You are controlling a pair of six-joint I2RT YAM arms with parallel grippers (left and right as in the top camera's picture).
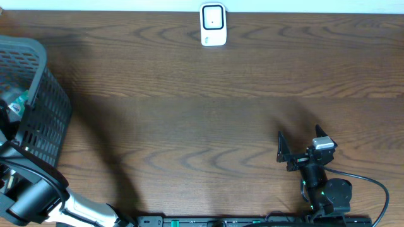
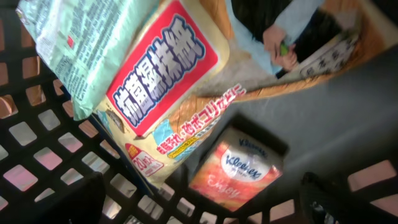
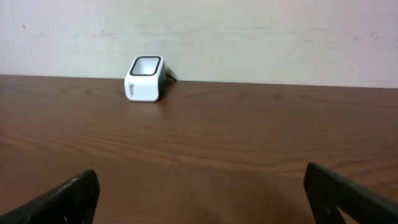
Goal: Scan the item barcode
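Note:
Items lie in the black mesh basket [image 1: 44, 113] at the table's left end. The left wrist view looks down into it: a yellow and red pack with Japanese lettering [image 2: 165, 93], a mint-green packet [image 2: 87, 46], an orange Kleenex tissue pack [image 2: 239, 168] and a brown pack [image 2: 336, 43]. My left gripper [image 2: 202, 205] hangs open above the tissue pack and holds nothing. The white barcode scanner [image 1: 213, 25] stands at the table's far edge, and shows again in the right wrist view as a small scanner [image 3: 146, 79]. My right gripper [image 1: 300, 144] rests open and empty at the near right.
The basket's lattice wall [image 2: 37, 149] surrounds the left fingers [image 2: 59, 202]. Bare wooden table [image 1: 202, 113] lies between basket, scanner and right arm. A pale wall [image 3: 249, 37] rises behind the scanner.

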